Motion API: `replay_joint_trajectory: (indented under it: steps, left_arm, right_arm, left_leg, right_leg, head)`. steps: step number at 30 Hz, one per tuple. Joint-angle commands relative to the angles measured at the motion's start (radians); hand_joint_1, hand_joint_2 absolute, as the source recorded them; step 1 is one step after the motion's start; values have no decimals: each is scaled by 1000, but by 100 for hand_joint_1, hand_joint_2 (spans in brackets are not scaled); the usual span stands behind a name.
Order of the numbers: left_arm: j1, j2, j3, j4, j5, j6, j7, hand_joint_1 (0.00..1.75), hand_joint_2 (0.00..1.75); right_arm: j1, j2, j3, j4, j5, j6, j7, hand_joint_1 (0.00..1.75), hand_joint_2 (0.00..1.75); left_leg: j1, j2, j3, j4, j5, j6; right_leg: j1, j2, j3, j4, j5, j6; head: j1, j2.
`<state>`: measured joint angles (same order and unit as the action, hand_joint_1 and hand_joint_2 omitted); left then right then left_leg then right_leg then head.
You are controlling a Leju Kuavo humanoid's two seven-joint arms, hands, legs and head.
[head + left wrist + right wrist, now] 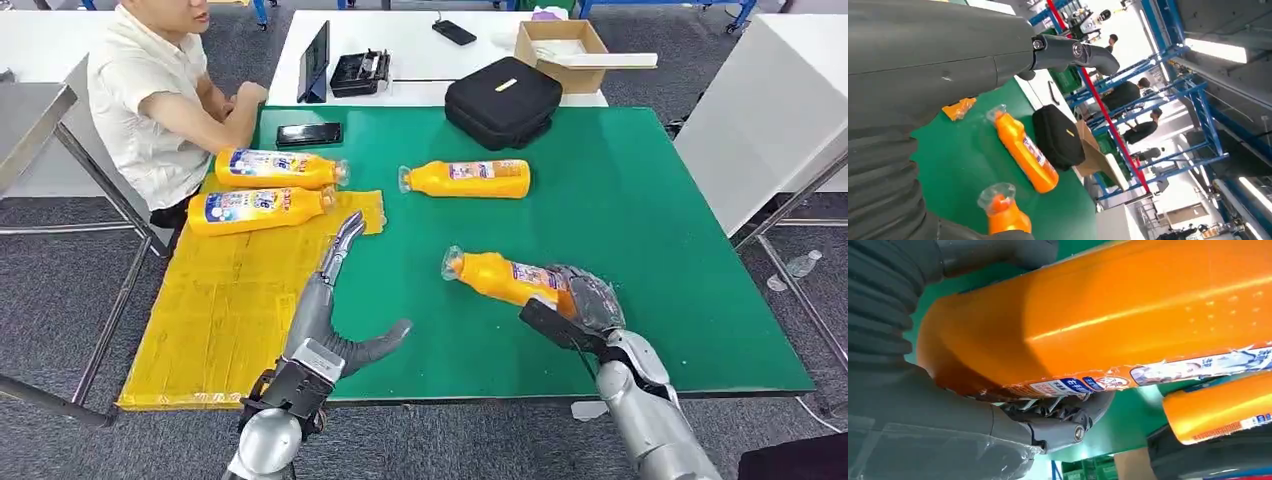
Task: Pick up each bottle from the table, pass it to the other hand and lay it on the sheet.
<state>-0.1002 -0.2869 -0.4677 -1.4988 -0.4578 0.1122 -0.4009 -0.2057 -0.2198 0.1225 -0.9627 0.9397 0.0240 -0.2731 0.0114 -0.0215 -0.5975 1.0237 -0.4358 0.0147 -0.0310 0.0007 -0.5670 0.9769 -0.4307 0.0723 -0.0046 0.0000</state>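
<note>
Head view has the held bottle (505,278) gripped at its base by the right hand (580,305), cap end tilted up over the green table (640,220). Near it the left hand (335,300) holds nothing, fingers spread. A third bottle (465,178) lies farther back on the green, and two bottles (262,190) rest on the yellow sheet (225,300) beside a seated person (155,95).

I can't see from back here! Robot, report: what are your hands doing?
Right hand grips an orange bottle. Left hand open, holding nothing, at the yellow sheet's edge. Nothing between the hands.
</note>
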Motion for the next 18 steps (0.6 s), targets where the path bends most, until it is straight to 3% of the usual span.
replay_joint_trajectory:
  steps: [1, 5, 7, 10, 13, 15, 18]
  left_arm:
    - [-10, -50, -7, 43, 23, -9, 12, 0, 175]
    - [-10, -50, -7, 45, 23, -9, 12, 0, 175]
    - [-9, -62, 4, 64, 70, -31, 26, 0, 175]
    - [-5, -62, 6, 104, 146, -15, 67, 0, 175]
    - [31, -62, 33, 145, 309, -71, 157, 0, 175]
    - [40, -62, 37, 163, 311, -79, 137, 0, 175]
    - [39, -62, 36, 164, 311, -80, 135, 0, 175]
  right_arm:
    - [171, 9, -23, -83, -89, 55, -20, 175, 175]
    - [169, 15, -17, -85, -86, 54, -18, 175, 175]
    - [181, 32, -10, -127, -134, 47, -81, 175, 175]
    - [208, 78, 16, -276, -177, 27, -119, 175, 175]
    - [196, 151, 43, -405, -189, 22, -105, 175, 175]
    - [189, 162, 59, -426, -177, 26, -79, 175, 175]
    - [194, 154, 56, -426, -178, 24, -84, 175, 175]
  left_leg:
    - [1, -4, -1, -1, 1, 0]
    - [1, -3, -2, -1, 1, 0]
    - [1, -2, -2, -1, 1, 0]
    - [2, -1, -1, -1, 0, 0]
    - [1, 3, -2, -1, 0, -1]
    - [1, 8, -2, -1, -1, -1]
    - [0, 9, -4, -1, 0, -1]
  right_leg:
    - [2, -6, 2, -2, 0, -3]
    - [2, -6, 2, -2, 0, -4]
    - [2, -5, 1, -2, 1, -4]
    - [2, -4, 2, -2, 0, -4]
    - [2, 0, 0, -1, 1, -5]
    - [2, 6, 7, 1, 2, -3]
    - [1, 5, 5, 2, 2, -3]
  head:
    - [0, 0]
    - [0, 0]
    - [0, 0]
    - [0, 0]
    - [0, 0]
    - [0, 0]
    - [0, 0]
